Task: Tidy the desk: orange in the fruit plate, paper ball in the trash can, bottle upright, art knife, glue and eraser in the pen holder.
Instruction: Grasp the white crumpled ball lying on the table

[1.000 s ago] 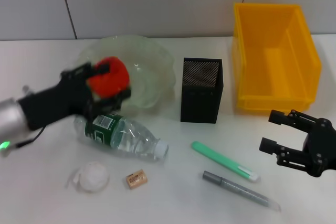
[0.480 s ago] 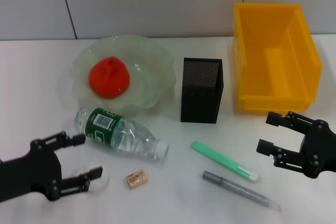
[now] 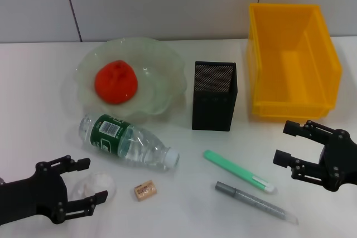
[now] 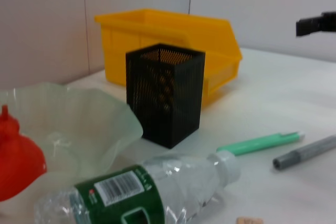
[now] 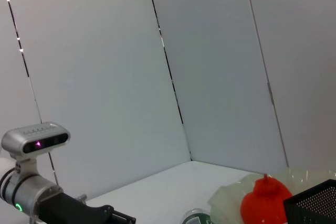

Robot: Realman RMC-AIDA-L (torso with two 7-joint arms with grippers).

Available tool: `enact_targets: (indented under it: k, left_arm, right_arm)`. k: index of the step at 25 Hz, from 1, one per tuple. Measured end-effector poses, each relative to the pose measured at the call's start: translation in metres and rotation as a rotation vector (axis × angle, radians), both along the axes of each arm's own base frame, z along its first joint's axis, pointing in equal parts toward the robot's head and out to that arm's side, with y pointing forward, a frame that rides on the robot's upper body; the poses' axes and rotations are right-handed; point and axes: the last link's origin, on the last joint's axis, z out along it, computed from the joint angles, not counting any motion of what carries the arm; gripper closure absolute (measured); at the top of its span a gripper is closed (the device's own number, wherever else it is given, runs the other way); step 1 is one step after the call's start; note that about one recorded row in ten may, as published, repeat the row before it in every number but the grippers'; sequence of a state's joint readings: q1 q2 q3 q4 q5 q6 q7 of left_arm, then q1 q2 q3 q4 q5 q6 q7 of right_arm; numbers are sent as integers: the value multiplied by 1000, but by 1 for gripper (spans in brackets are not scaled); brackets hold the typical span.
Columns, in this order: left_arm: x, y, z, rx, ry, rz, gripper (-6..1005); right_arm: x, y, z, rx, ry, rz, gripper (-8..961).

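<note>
The orange (image 3: 115, 82) lies in the fruit plate (image 3: 167, 62) at the back left. The bottle (image 3: 125, 142) lies on its side in front of the plate. My left gripper (image 3: 91, 180) is open at the front left, its fingers on either side of the paper ball (image 3: 100, 184). The eraser (image 3: 145, 189) lies just to the right of it. The pen holder (image 3: 213, 96) stands mid-table, and the trash can (image 3: 293, 59) at the back right. The green art knife (image 3: 239, 171) and grey glue pen (image 3: 256, 202) lie at the front right. My right gripper (image 3: 283, 142) is open and empty beside them.
The left wrist view shows the bottle (image 4: 136, 190), the pen holder (image 4: 165, 93), the trash can (image 4: 168, 30), the orange (image 4: 16, 158) and the art knife (image 4: 260, 142). The right wrist view shows the orange (image 5: 262, 200) and my left arm (image 5: 52, 208). A pale wall stands behind the table.
The left gripper let go of the orange, which now rests in the plate. It moved to the table's front left and stands open around the paper ball. The right gripper hardly moved.
</note>
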State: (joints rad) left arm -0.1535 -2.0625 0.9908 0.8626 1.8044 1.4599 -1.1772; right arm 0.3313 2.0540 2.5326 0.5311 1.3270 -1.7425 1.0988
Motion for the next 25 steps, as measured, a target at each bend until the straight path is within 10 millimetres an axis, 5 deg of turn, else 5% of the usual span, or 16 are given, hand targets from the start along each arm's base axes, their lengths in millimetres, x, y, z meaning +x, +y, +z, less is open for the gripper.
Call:
enact_targets:
  k: [15,25]
  left_arm:
    - [-8,5,-8,-24,60,27,188]
    - [-7,10,-13,-33,62,34,523]
  right_arm:
    - [0,0,-1,-1,0,1,201]
    - [0,0,-1,-1,0,2,202]
